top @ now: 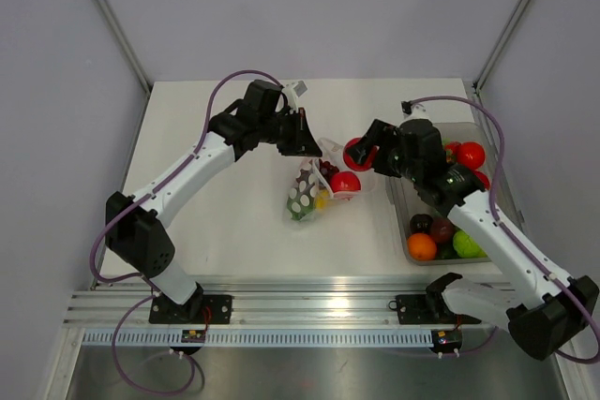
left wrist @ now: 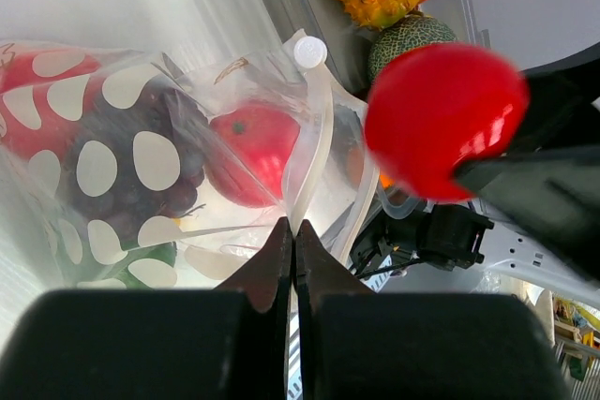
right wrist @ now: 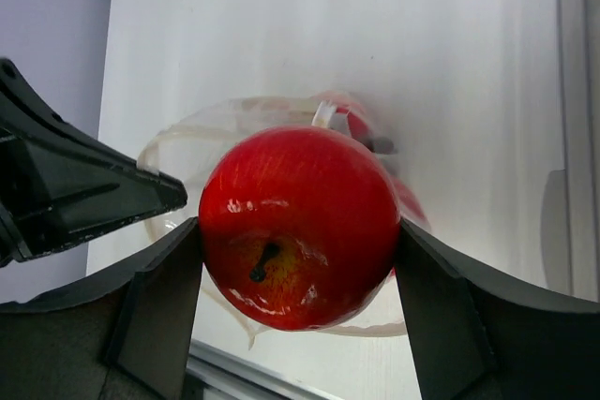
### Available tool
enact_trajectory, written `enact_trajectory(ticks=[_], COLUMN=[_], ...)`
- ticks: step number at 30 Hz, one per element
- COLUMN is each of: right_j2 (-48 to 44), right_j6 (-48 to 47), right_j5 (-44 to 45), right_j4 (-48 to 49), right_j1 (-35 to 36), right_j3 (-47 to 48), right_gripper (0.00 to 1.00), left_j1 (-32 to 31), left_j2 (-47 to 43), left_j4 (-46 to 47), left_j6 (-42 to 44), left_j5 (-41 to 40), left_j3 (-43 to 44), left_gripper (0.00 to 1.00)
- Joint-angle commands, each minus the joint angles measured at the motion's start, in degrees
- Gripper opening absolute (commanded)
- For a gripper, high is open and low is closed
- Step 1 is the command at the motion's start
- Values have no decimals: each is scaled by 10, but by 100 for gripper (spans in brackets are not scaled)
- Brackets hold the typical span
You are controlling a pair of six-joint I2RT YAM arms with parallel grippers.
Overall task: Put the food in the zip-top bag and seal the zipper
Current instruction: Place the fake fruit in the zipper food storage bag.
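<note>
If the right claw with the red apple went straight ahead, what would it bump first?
The right gripper would probably meet the zip-top bag at its open mouth, just beyond its red apple; depth is unclear.

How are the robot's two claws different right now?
The left gripper is pinched shut on the thin edge of the zip-top bag; the right gripper spreads wide around a red apple. The left gripper holds something floppy, the right gripper something round. Both are holding something.
</note>
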Motion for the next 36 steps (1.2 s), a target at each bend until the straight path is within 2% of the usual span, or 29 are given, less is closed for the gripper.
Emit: enact_trajectory(ticks=[1,9,11,13,14,17,24,28,31,36], right_j2=[26,93,106,118,127,132,78,63,52,35], right_j6=[-9,2,1,-5,-15,-36,-82,-69,-46,-20], right_j5=[5,-7,-23,-27,-27,-23,102,158,141,54], right_j4=[22,22,15,-2,-13,-64,-142,-187,-197,-175], right_j1=[42,102,108,109,109,109,109,102,67,5], right_j3=[22,28,31,38,52,82,123,129,105,29], right_gripper=[59,63,71,81,90,100,99,99,91,78], left_j1=[3,3,3,3,3,3,3,3,3,3], left_j2=[-26,-26,-28,-31,-30,-34,-40,-40,-40,-41], left_j4=[27,26,28,28,27,26,29,35,37,37], left_j6=[-1,-6,-6,-7,-7,-5,-5,-7,-7,-6], left_j5=[15,19,20,22,22,19,17,20,21,21], left_j3=[9,8,9,9,8,6,-3,-7,-8,-10], left_gripper=[0,0,0,0,0,0,0,0,0,0])
